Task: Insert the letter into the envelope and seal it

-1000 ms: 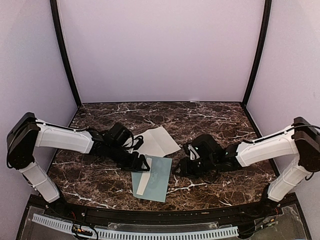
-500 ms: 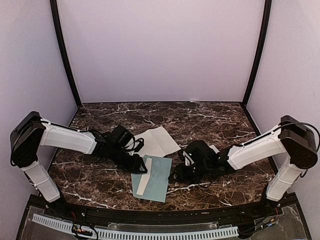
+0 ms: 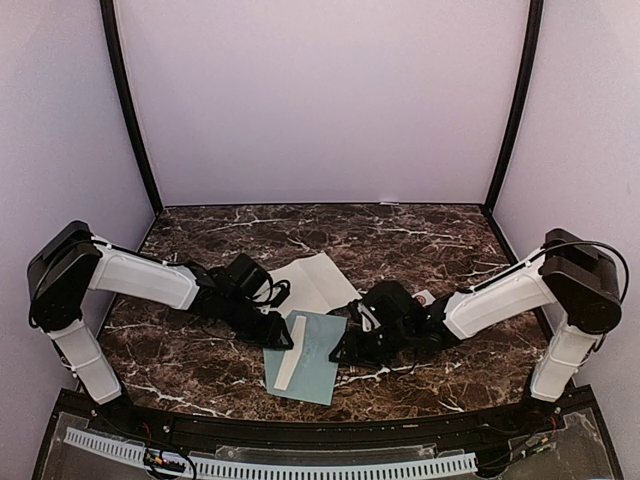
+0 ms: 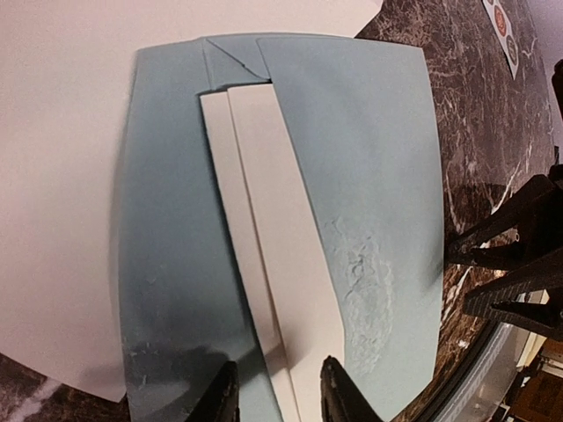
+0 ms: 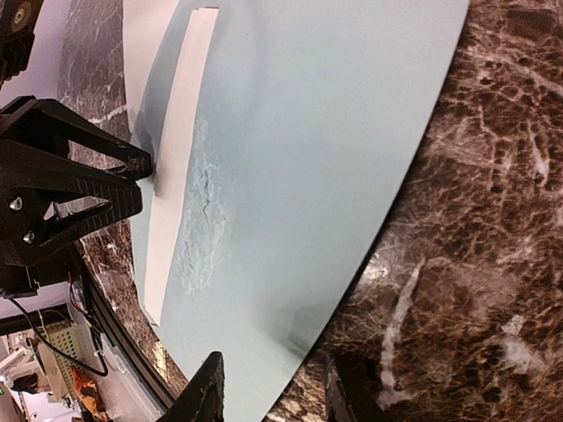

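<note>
1. While the envelope lies flat on the table between the arms, we steady its right edge with the right gripper, part open and empty.
2. We are closing only on the white flap. The half-closed left gripper does not yet grip it.

Envelope flat on table; paper sheet behind it, partly underneath; left gripper at its left edge, right gripper opposite.

We see a dark marble table carrying 1 teal envelope near centre, 1 white sheet just beyond it, and 1 sticker strip to the right.
</note>
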{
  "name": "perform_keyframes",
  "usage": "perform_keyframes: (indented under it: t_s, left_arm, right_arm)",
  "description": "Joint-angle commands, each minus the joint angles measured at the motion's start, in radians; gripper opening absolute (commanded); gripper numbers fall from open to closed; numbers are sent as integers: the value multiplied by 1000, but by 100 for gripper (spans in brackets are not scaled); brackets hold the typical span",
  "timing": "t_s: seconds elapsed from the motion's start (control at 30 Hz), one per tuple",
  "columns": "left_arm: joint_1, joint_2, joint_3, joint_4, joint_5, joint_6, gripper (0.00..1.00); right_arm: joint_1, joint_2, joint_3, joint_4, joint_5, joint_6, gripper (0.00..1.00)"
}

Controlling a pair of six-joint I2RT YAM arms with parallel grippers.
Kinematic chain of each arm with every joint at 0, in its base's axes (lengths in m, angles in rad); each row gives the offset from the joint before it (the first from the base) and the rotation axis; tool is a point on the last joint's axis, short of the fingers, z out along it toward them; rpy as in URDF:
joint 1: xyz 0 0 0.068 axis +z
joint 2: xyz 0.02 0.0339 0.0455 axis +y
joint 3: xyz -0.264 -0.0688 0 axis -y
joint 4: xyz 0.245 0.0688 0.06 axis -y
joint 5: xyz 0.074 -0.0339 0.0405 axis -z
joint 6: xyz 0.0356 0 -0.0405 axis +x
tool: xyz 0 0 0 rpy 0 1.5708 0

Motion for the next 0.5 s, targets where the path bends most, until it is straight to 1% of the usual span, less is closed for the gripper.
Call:
perform_keyframes:
  t_s: [0.0,0.47]
  left_arm:
    - [-4,26,-2,-4,-1,16,30]
    - [-8,69,1,13,25,15,18]
  right_arm:
    - [11,31,23,35,-16,9,35]
    - [10,61,23,60,-28,18,33]
